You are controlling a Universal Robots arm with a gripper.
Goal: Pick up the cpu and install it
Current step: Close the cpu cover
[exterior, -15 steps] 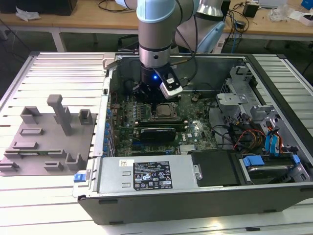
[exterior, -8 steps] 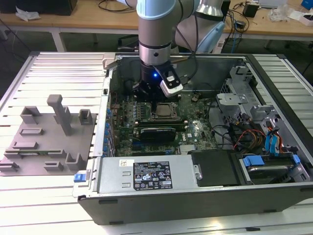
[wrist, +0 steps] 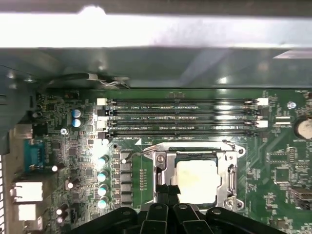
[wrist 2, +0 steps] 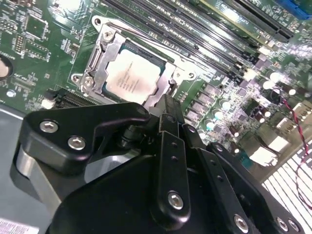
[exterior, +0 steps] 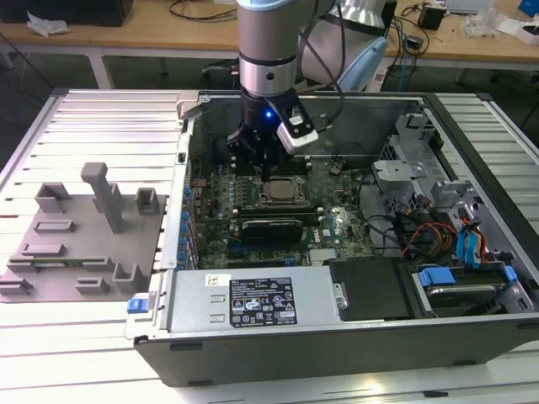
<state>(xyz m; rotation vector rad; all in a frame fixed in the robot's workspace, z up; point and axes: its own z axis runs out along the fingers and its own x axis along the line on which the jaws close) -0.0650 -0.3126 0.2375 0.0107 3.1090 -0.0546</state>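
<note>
cpu (wrist: 196, 181) flat, face-up in socket (wrist: 230, 170) of motherboard (wrist: 275, 165) | arm (exterior: 268, 50) upright, just above socket | jaws closed together, empty

Slatted metal table (exterior: 101, 126) is spreading across the near ground, light glaring off its nearest slats. Far side: a long wooden table (exterior: 143, 38) on white legs (exterior: 99, 69) is running across, black cables (exterior: 198, 10) lying on it, crumpled white wrapping (exterior: 46, 23) sitting toward the exterior view's left. Dark floor (exterior: 46, 76) is showing beneath.

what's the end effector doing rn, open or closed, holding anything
end effector: closed, holding nothing; the cpu lies in the socket right beside it.
</note>
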